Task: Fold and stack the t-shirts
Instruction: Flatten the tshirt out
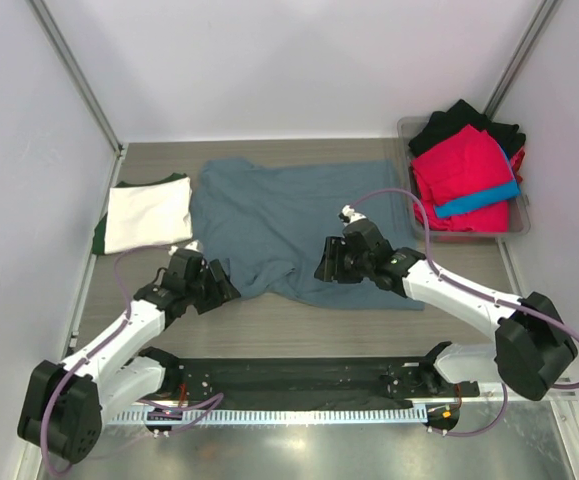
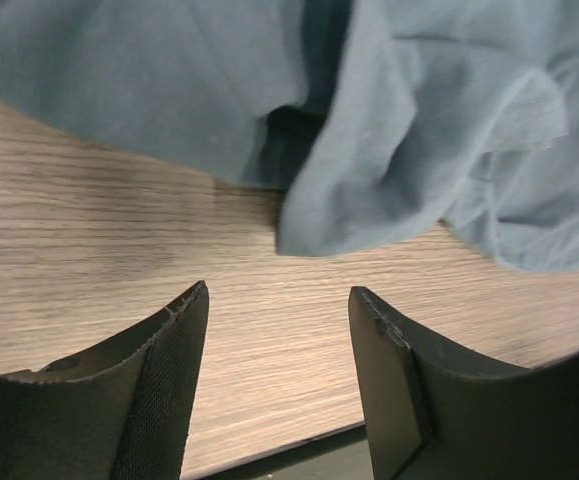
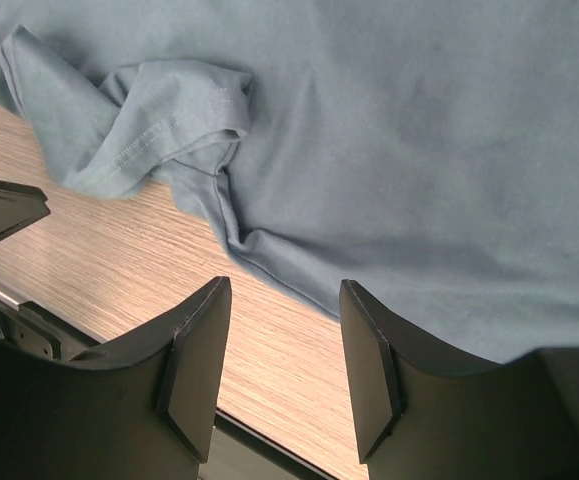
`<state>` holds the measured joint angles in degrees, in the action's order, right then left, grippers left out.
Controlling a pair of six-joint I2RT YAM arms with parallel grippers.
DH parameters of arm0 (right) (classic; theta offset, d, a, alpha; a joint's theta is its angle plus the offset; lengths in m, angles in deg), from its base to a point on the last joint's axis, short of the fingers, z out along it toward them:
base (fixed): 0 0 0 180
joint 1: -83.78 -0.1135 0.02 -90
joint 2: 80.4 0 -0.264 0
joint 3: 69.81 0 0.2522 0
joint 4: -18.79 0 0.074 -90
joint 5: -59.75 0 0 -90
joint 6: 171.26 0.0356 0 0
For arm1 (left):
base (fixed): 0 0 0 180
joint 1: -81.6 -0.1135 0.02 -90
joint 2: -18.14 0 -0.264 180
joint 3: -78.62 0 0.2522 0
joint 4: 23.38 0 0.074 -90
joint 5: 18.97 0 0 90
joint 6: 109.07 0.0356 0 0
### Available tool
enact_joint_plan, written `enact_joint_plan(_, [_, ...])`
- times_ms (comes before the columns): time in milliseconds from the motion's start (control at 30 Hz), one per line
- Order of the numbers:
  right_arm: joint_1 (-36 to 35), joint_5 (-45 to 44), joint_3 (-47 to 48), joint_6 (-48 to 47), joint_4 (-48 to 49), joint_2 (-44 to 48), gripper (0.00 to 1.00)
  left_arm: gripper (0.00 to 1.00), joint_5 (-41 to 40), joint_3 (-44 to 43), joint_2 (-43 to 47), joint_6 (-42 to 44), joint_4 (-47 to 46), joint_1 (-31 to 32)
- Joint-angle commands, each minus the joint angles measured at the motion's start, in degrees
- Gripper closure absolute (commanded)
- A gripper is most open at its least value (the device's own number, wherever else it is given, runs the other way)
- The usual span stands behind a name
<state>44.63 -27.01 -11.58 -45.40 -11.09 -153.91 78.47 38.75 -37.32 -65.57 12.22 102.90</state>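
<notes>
A slate blue-grey t-shirt (image 1: 289,215) lies spread on the wood table, its near hem rumpled; it also shows in the left wrist view (image 2: 419,130) and right wrist view (image 3: 389,130). A folded cream-white t-shirt (image 1: 149,212) lies at the left on a dark green one (image 1: 100,236). My left gripper (image 1: 223,285) (image 2: 279,290) is open and empty, just short of the shirt's near-left bunched edge. My right gripper (image 1: 321,268) (image 3: 284,285) is open and empty over the shirt's near hem.
A clear bin (image 1: 520,221) at the back right holds red (image 1: 461,168), black (image 1: 464,118) and bright blue (image 1: 479,200) shirts. A black base plate (image 1: 299,378) runs along the near edge. White walls close the left, back and right.
</notes>
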Motion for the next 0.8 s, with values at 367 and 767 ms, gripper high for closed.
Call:
enact_joint_plan(367, [-0.13,-0.70,-0.61,-0.96,-0.23,3.47,0.48,0.42,-0.66,3.17,-7.10,3.87,-18.07,1.64])
enact_joint_plan(767, [-0.13,-0.96,-0.87,-0.96,-0.84,4.35,0.48,0.59,-1.29,2.11,-11.16,2.74,-19.82,5.06])
